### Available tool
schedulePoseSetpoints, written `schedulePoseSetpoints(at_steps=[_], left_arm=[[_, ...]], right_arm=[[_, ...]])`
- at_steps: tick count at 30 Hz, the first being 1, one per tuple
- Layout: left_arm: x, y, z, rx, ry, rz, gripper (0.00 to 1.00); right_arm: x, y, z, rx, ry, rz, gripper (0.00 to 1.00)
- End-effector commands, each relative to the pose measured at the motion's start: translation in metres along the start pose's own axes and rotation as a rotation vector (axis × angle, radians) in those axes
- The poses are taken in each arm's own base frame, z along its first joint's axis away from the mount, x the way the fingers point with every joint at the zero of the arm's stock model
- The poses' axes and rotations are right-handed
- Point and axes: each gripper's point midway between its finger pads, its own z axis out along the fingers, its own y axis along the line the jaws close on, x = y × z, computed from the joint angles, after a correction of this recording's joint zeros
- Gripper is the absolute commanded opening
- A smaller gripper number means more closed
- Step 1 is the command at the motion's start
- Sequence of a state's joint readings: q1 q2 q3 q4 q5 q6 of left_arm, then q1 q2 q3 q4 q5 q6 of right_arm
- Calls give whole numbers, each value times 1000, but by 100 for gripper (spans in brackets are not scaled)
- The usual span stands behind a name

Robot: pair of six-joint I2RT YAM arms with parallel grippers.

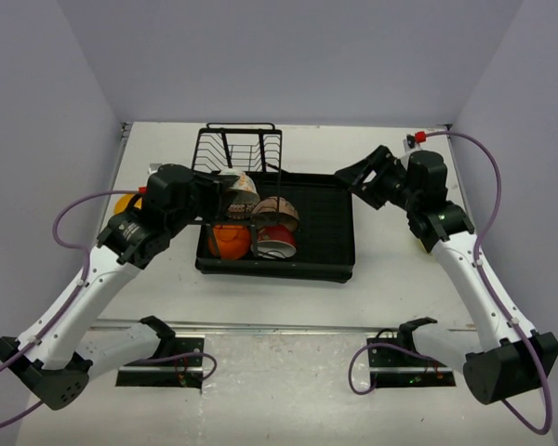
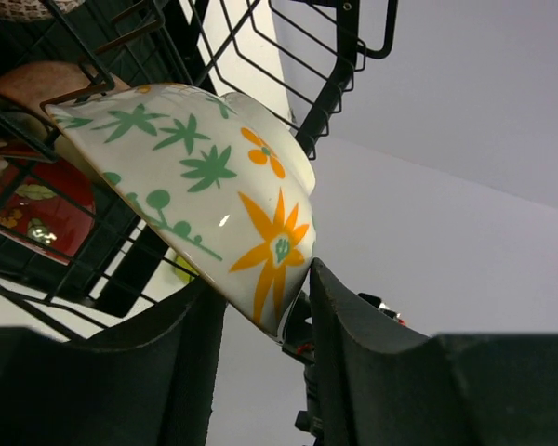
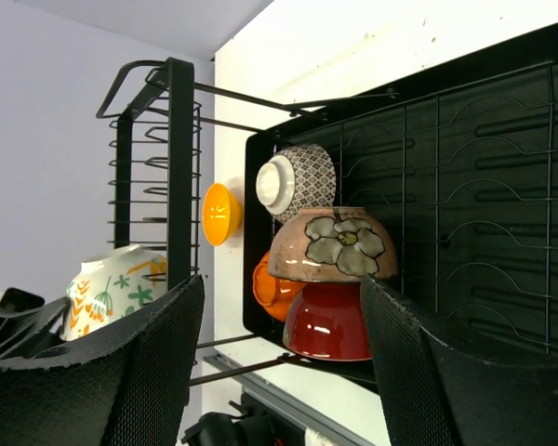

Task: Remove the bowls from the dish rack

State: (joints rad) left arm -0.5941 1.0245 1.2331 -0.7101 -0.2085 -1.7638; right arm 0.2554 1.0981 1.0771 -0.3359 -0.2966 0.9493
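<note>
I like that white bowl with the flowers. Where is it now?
In the left wrist view, the white flowered bowl fills the middle, rim between the left hand's still-open fingers, at the dish rack's left side by its upright wires.

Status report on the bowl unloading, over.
Left gripper closing on rim of white floral-patterned bowl. Right gripper open, empty. Bowl beside black wire dish rack uprights.

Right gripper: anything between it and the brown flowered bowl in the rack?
Nothing visible. The right gripper, jaws open, faces straight across the bare dish rack tray toward the brown flowered bowl, which rests against a red bowl.
</note>
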Motion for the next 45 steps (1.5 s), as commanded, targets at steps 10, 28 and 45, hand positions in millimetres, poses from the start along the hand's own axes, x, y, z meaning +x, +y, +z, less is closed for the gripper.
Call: schedulePoseSetpoints(at_steps=[10, 28, 45], left_arm=[[-16, -15, 4, 115, -113, -59, 4], [-11, 17, 5, 449, -150, 140, 0], [3, -25, -12, 753, -190, 352, 0]], right_arm=[[-4, 7, -5, -32, -27, -53, 69], [3, -10, 6, -44, -29, -119, 69], [19, -8, 40, -131, 63, 34, 69]])
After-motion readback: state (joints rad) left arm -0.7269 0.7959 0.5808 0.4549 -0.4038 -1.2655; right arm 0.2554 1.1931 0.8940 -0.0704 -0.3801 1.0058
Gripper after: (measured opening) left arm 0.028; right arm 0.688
